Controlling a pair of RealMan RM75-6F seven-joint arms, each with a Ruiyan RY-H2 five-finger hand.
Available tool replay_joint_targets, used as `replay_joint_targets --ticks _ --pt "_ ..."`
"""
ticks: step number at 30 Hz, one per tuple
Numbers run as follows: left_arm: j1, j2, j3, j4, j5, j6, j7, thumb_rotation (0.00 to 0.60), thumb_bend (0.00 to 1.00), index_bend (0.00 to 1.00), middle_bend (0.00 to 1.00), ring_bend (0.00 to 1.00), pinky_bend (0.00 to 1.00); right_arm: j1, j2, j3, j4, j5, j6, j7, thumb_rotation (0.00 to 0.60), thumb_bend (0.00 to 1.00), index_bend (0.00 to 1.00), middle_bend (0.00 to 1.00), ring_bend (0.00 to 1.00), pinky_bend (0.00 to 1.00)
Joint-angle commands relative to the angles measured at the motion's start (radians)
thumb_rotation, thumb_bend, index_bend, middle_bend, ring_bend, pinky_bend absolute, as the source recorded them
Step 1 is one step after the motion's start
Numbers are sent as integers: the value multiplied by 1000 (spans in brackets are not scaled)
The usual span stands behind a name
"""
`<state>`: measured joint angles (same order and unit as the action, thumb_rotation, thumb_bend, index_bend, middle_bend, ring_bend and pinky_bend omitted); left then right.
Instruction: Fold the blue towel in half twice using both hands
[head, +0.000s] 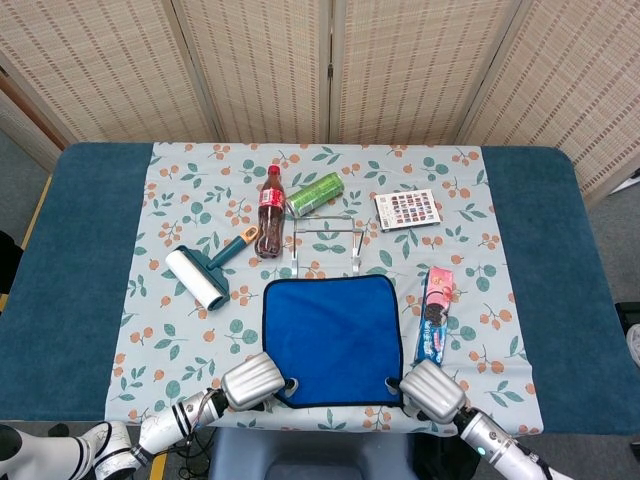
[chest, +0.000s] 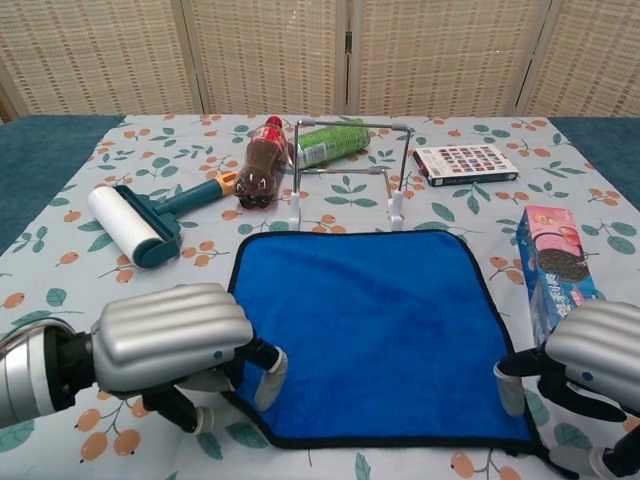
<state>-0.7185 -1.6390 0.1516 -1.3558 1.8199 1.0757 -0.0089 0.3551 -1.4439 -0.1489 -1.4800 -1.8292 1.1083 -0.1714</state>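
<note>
The blue towel (head: 332, 338) (chest: 370, 325) lies flat and unfolded on the flowered cloth, near the table's front edge. My left hand (head: 252, 381) (chest: 170, 340) sits at its near left corner. One fingertip (chest: 268, 378) touches the towel's edge there, the others curl underneath, and the cloth is not lifted. My right hand (head: 430, 390) (chest: 590, 350) is at the near right corner, with a fingertip (chest: 509, 387) against the towel's right edge. The towel's black corner tail still lies flat on the table.
A cookie pack (head: 436, 315) (chest: 555, 270) lies just right of the towel, close to my right hand. Behind the towel stand a wire rack (head: 327, 245) (chest: 345, 170), a cola bottle (head: 270, 212), a green can (head: 316, 193) and a printed box (head: 407, 209). A lint roller (head: 200, 275) (chest: 135, 225) lies at the left.
</note>
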Motion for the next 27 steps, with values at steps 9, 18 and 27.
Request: replay_joint_targets --ticks 9,18,27 --pt "0 3 1 -1 -5 3 -8 600 547 654 1000 917 1000 27 -22 8 6 27 -33 -18 600 235 470 896 885 1000" --pt "0 5 2 -2 -6 7 -15 600 546 654 1000 917 1000 47 -41 14 13 42 -41 -23 600 250 470 897 885 1000" --pt "1 7 2 -2 -9 9 -16 600 546 653 1000 917 1000 60 -56 13 28 52 -40 -12 600 359 549 899 885 1000"
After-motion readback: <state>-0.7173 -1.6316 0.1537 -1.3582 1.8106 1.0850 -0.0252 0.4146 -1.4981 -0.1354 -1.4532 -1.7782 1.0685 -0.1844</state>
